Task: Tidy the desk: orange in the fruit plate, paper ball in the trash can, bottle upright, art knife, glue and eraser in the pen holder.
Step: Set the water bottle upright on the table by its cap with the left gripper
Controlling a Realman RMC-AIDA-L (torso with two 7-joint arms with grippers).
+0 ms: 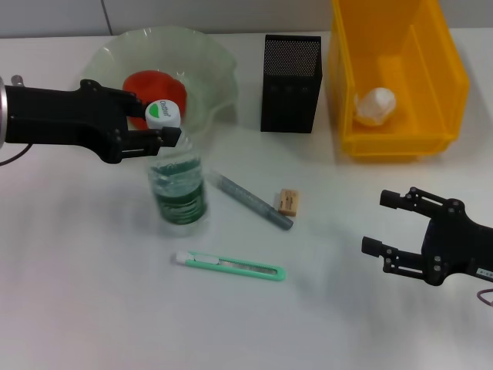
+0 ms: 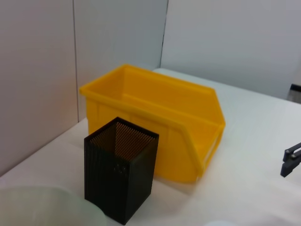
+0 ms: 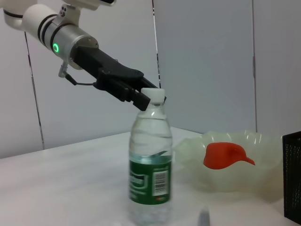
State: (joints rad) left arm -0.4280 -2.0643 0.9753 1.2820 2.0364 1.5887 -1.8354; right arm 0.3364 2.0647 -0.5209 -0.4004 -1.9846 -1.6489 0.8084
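The clear bottle (image 1: 179,185) with a green label stands upright on the table. My left gripper (image 1: 162,118) reaches in from the left and is shut on its white cap (image 1: 164,113); the right wrist view shows the bottle (image 3: 149,165) and that gripper (image 3: 143,96) from the side. The orange (image 1: 154,86) lies in the pale green fruit plate (image 1: 208,54). A white paper ball (image 1: 375,105) sits inside the yellow bin (image 1: 400,31). Grey glue stick (image 1: 253,202), tan eraser (image 1: 289,201) and green art knife (image 1: 231,266) lie on the table. The black mesh pen holder (image 1: 290,73) stands behind them. My right gripper (image 1: 390,223) hovers open at the lower right.
The left wrist view shows the pen holder (image 2: 120,174) in front of the yellow bin (image 2: 155,117), with my right gripper's fingers (image 2: 291,162) at the edge. The plate (image 3: 225,174) with the orange (image 3: 225,155) is behind the bottle in the right wrist view.
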